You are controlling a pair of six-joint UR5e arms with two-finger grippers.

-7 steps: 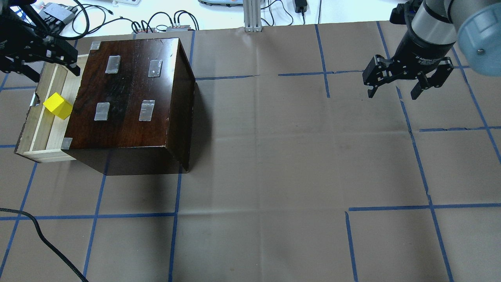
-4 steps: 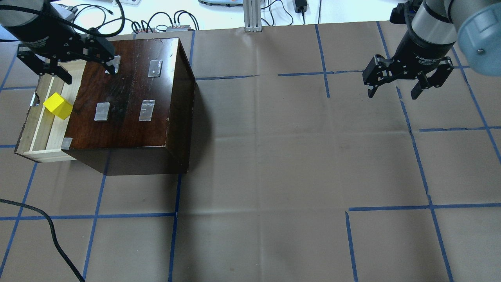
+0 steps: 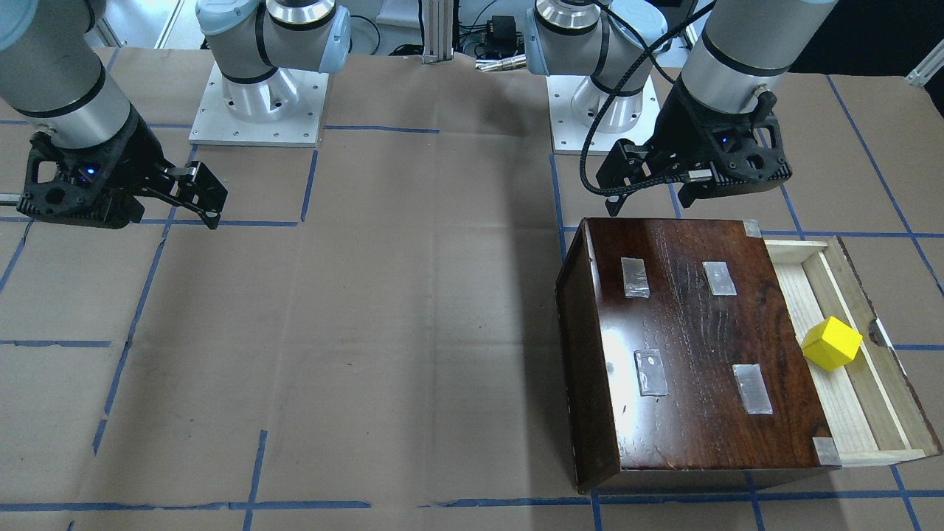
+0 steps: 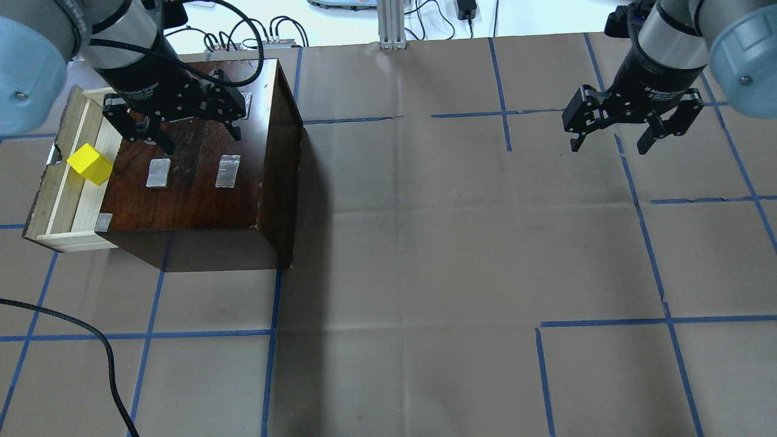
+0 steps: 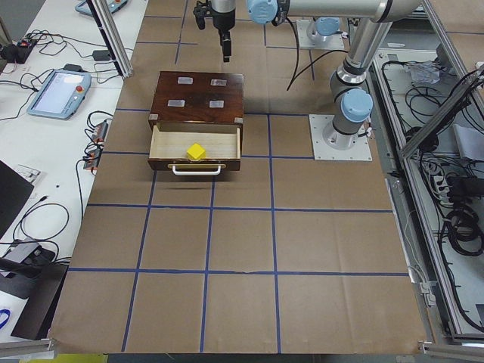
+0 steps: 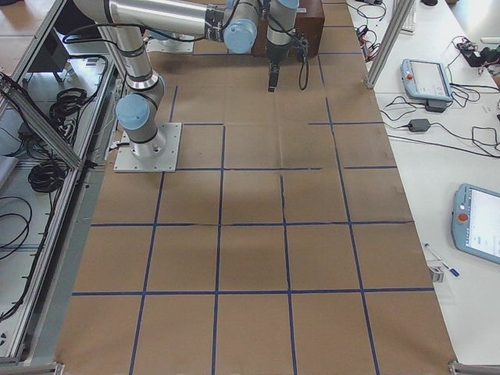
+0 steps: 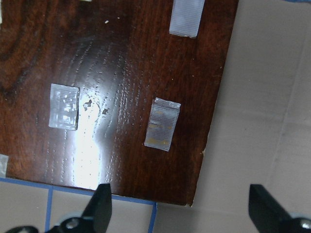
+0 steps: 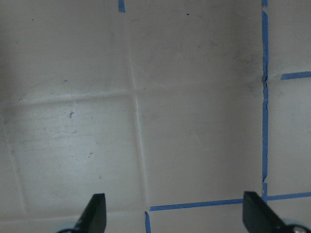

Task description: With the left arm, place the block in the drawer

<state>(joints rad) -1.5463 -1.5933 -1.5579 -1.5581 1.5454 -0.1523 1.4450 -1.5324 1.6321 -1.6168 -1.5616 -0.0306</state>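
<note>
Where the block is sitting: the block (image 4: 89,164) is resting inside the drawer (image 4: 65,213), about midway along its length, turned cornerwise to the drawer's walls and touching no gripper
Drawer: it is standing pulled out of the dark box (image 4: 194,200) toward the robot's left, its long axis running away from the robot in the overhead view
Left gripper: the left gripper (image 4: 200,139) is hovering over the glossy box top with its jaws spread wide and gripping nothing; its wrist view is showing only tape patches (image 7: 162,124) and the box edge between the fingers
Key relation: the block is lying to the robot's left of the left gripper and lower, down in the tray, with the box top's edge coming between them; the two are near but apart
Nearer arm: the left arm (image 4: 130,45) is reaching over the box and is by far the closer one; the right gripper (image 4: 609,145) is hanging open and empty over bare paper, well apart across the table
Block's axis: being a cube, it is offering no long axis to line up with
Judgement: the placing is looking done, so the coming move is probably a withdrawal; with the gripper standing beside the block and not above it, lifting away should be clearing it without a brush
</note>
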